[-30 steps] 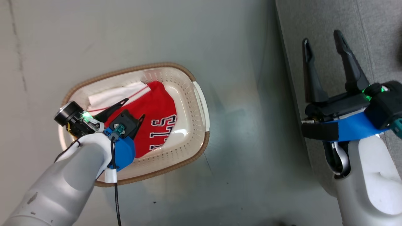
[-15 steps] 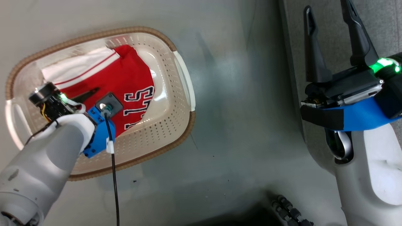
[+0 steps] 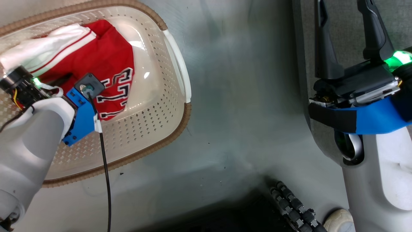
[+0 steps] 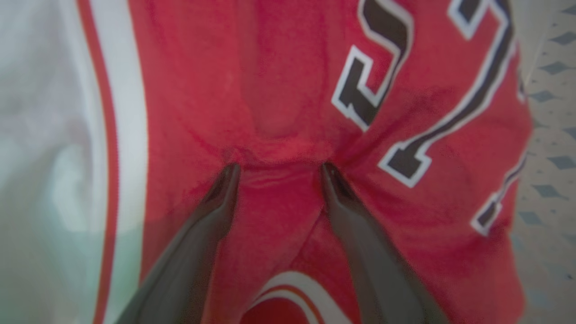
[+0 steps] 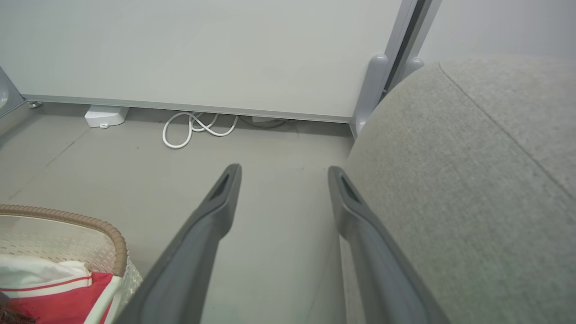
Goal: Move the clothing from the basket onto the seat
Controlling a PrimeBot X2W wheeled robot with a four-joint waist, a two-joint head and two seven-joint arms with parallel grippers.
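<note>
Head view: the jersey lies in the basket on the floor, well apart from the seat. My right gripper hangs by the seat's edge, fingers spread, nothing between them. Left wrist view: my left gripper is spread too, both tips dug into the red cloth with a low ridge raised between them (not pinched yet). Closing on so shallow a fold, I may lose it on the lift. Pressing deeper, the tips may catch the basket's holes and drag it along. Right wrist view: seat close on the right, basket low left. The jersey's white part could snag the rim coming out.
</note>
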